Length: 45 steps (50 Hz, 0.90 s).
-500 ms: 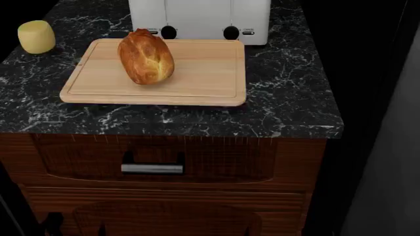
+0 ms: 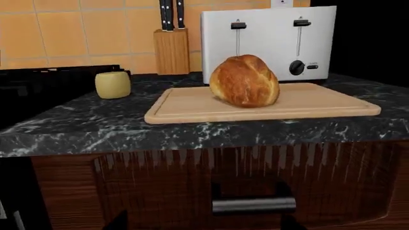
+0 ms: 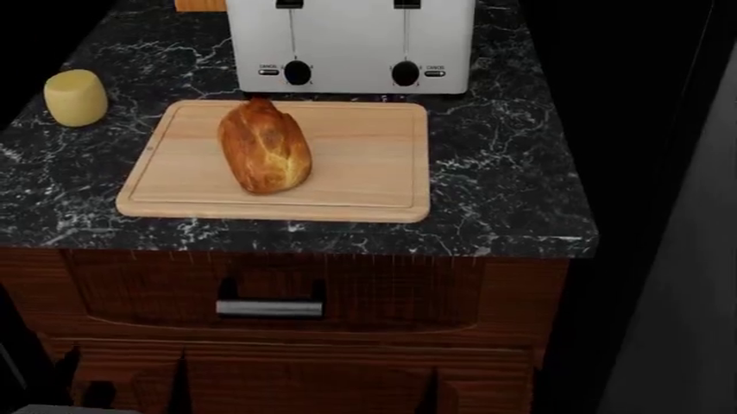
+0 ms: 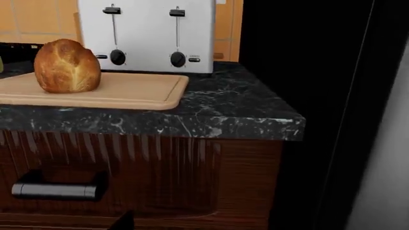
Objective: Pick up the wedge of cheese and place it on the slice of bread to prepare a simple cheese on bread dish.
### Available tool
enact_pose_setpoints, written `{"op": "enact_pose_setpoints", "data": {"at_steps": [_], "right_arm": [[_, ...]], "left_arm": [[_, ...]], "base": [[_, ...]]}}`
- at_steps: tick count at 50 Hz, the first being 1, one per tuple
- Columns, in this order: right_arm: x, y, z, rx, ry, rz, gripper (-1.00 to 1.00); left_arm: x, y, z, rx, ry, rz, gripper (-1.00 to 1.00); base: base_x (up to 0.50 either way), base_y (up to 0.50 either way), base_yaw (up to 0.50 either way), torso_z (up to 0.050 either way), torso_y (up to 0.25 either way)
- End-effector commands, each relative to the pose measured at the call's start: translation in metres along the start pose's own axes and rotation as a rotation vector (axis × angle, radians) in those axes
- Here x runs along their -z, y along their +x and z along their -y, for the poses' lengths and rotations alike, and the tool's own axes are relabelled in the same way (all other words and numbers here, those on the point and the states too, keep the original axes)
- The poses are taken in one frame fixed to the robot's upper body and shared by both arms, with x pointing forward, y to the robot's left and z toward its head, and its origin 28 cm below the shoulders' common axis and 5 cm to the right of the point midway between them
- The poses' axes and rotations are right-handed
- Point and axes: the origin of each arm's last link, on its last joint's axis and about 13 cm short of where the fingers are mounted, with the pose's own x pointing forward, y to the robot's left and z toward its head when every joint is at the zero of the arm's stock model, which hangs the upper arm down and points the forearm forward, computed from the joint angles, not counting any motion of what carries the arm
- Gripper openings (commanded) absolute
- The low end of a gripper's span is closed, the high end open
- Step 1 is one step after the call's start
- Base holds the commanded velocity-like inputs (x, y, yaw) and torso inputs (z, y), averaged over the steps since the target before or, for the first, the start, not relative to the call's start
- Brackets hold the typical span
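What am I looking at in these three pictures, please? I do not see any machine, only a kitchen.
These are simulated camera views from a two-armed wheeled robot. One camera sits on its head and looks down; the other two sit near each arm's jaws, low in front of the counter. No arm or jaws show clearly, so nothing is seen held. On the black marble counter lies a light wooden cutting board bearing an oval golden-brown bread loaf. Left of the board, apart from it, stands a small pale yellow cheese cylinder. Behind are a white toaster and, in the left wrist view, a wooden knife block. A drawer with a metal handle is below.
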Motion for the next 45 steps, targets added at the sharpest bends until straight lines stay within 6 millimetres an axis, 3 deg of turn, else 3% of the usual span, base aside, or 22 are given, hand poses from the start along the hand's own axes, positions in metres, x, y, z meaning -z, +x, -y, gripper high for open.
{"op": "enact_pose_setpoints", "data": {"at_steps": [1, 15, 21, 23, 24, 34, 35, 38, 45], "right_arm": [[-0.045, 0.009, 0.005, -0.028, -0.037, 0.027, 1.0], [-0.119, 0.037, 0.018, -0.052, -0.079, 0.047, 1.0], [-0.159, 0.051, 0.024, -0.045, -0.095, 0.074, 1.0], [-0.154, 0.054, 0.025, -0.037, -0.094, 0.073, 1.0], [-0.134, 0.054, 0.024, -0.026, -0.101, 0.065, 1.0], [-0.135, 0.056, 0.022, -0.041, -0.097, 0.008, 1.0], [-0.139, 0.056, 0.018, -0.046, -0.088, 0.027, 1.0], [-0.139, 0.057, 0.016, -0.04, -0.083, 0.038, 1.0], [-0.13, 0.061, 0.014, -0.02, -0.096, 0.022, 1.0]], "left_arm": [[-0.045, 0.017, -0.001, 0.027, 0.038, 0.047, 1.0], [-0.131, 0.047, 0.002, 0.061, 0.059, 0.085, 1.0], [-0.185, 0.066, 0.003, 0.043, 0.081, 0.135, 1.0], [-0.181, 0.071, 0.002, 0.03, 0.066, 0.126, 1.0], [-0.158, 0.073, 0.002, 0.037, 0.06, 0.099, 1.0], [-0.15, 0.074, -0.002, 0.007, 0.034, 0.09, 1.0], [-0.158, 0.072, -0.008, -0.05, -0.035, 0.139, 1.0], [-0.158, 0.069, -0.015, -0.184, -0.103, 0.166, 1.0], [-0.158, 0.065, -0.018, -0.301, -0.074, 0.222, 1.0]], "base": [[0.0, 0.0, 0.0, 0.05, 0.0], [0.0, 0.0, 0.0, 0.05, 0.0], [0.0, 0.0, 0.0, 0.05, 0.0], [0.0, 0.0, 0.0, 0.05, 0.0], [0.0, 0.0, 0.0, 0.05, 0.0], [0.0, 0.0, 0.0, 0.04, 0.0], [0.0, 0.0, 0.0, 0.0, 0.0], [0.0, 0.0, 0.0, 0.0, 0.0], [0.0, 0.0, 0.0, 0.0, 0.0]]}}
